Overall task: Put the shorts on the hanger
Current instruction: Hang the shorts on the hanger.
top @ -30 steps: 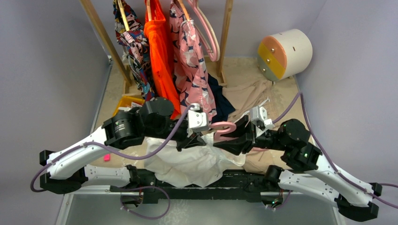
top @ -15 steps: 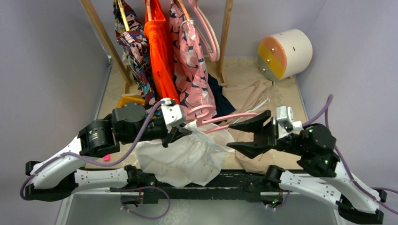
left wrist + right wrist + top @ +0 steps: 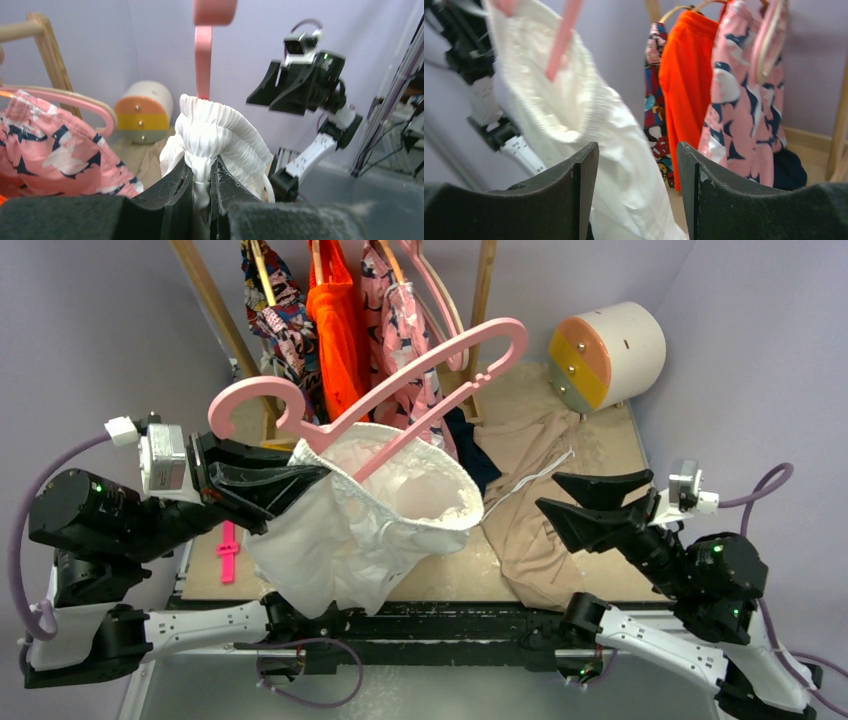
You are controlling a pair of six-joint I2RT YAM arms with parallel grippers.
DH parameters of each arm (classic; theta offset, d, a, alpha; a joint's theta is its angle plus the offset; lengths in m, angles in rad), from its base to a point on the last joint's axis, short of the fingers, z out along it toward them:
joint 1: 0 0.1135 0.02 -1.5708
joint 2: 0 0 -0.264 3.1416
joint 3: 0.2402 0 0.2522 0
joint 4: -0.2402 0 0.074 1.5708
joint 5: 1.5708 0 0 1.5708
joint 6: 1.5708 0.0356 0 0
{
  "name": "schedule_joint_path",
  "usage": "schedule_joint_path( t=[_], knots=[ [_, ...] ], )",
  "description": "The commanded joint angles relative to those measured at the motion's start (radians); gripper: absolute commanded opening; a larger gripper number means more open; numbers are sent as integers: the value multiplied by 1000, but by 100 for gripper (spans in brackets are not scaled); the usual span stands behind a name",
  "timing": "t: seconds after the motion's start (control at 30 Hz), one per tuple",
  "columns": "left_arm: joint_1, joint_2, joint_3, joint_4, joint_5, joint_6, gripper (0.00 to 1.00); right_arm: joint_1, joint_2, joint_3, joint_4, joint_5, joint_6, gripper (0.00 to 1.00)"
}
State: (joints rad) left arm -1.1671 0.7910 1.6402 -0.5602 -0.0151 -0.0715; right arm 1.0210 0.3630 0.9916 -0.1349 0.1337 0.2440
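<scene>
The left gripper (image 3: 310, 475) is pinched tight on the bunched-up waistband of the white shorts (image 3: 340, 530). It holds them up in the air over the left side of the table (image 3: 440, 585). The shorts hang down like an open bag, with the big round waist hole facing up. The pink hanger (image 3: 400, 370) is poking into that hole. Its hook sticks out toward the far left corner, and one long arm points up toward the far right corner. Its other end is hidden in the cloth by the pinch, so I cannot tell if the left gripper squeezes the hanger too. The right gripper (image 3: 550, 492) is wide open and holds nothing. It is moving over the right side of the table, well apart from the shorts. I think the job is partway done: only one side of the waistband looks to be on the hanger. Next, the right gripper likely needs to reach over, grab the loose side of the waistband, and pull it over the bare arm of the hanger.
</scene>
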Motion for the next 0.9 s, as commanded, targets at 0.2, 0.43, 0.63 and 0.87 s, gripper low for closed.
schedule_joint_path(
  t=[0.2,0.43,0.63,0.87],
  knots=[
    [2,168,212,122,29,9,0,4,40,-16,-41,271,137,84],
    [1,153,161,185,15,28,0,5,48,-10,8,153,141,87],
    [2,-37,-197,230,-138,-19,0,4,65,-70,-9,84,170,86],
    [1,-113,-335,225,-184,-81,0,4,81,-120,-10,78,252,84]
  ],
)
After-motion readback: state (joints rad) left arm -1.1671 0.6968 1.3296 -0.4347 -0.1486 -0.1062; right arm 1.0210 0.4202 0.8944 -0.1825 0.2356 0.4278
